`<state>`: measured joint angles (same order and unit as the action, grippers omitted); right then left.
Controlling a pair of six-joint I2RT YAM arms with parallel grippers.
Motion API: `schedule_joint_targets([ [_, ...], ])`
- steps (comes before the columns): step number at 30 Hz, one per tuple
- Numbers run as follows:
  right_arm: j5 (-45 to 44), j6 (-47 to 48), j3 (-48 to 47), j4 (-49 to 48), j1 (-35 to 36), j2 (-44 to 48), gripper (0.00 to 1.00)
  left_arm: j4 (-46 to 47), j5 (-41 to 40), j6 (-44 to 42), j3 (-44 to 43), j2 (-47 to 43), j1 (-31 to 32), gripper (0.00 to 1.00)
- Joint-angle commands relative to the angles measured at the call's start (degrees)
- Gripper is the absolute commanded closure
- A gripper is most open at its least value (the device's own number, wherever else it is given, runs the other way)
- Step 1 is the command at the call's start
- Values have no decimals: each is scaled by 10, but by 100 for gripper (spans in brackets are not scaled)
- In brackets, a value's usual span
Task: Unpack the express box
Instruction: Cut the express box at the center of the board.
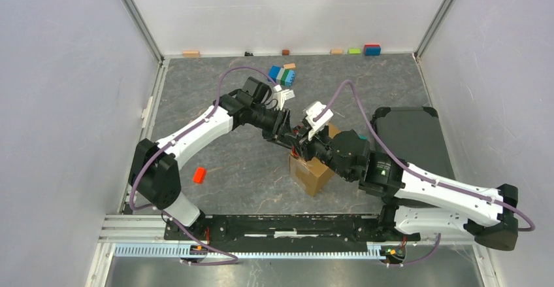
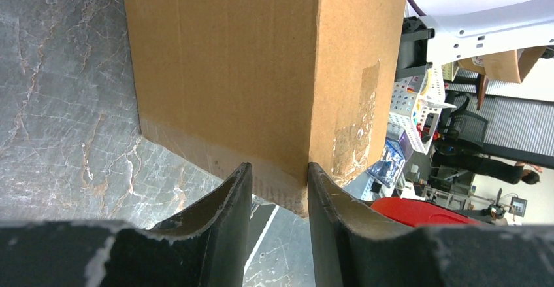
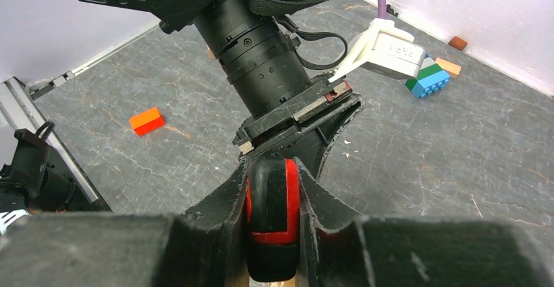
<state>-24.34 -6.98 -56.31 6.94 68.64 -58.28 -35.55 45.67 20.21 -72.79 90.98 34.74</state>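
You are on the opening step. The box (image 1: 313, 176) stands near the middle of the desk (image 1: 242, 163), just beside the black tray (image 1: 405, 136). Both wrists hang over its top, so you cannot tell how the flaps lie.

Your left fingers (image 2: 235, 199) are clamped on a corner edge of the box, with cardboard filling the gap between them; that arm looks to be steadying it. Your right fingers (image 3: 225, 205) are clenched on a black and red tool (image 3: 273, 202), perhaps a cutter, though you cannot tell for certain. A patch of tape (image 2: 356, 123) shows on the wall beside the gripped corner.

The next move likely calls for bringing the tool to the taped seam while your left grip holds firm. Go gently, because the two wrists are very close together.

Your left arm (image 1: 196, 130) stretches in from the left, its wrist angled down onto the box. Your right arm (image 1: 444, 192) lies low from the right, its wrist over the box and facing the left wrist (image 3: 261, 58).
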Motion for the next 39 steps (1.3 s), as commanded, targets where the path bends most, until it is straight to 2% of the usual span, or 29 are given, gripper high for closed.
schedule_joint_targets([
  [1,-8,-21,26,56,0,24,100,-23,-88,-57,-3,30,-10,58],
  [9,-28,-41,-14,130,0,6,100,-23,-87,-59,-6,38,-13,58],
  [19,45,-59,56,112,0,1,100,-23,-82,-60,-17,50,-13,58],
  [27,9,-43,-21,165,0,18,100,-23,-81,-66,-25,62,-20,58],
  [39,14,-36,-65,211,14,7,100,-23,-75,-72,-32,73,-27,58],
])
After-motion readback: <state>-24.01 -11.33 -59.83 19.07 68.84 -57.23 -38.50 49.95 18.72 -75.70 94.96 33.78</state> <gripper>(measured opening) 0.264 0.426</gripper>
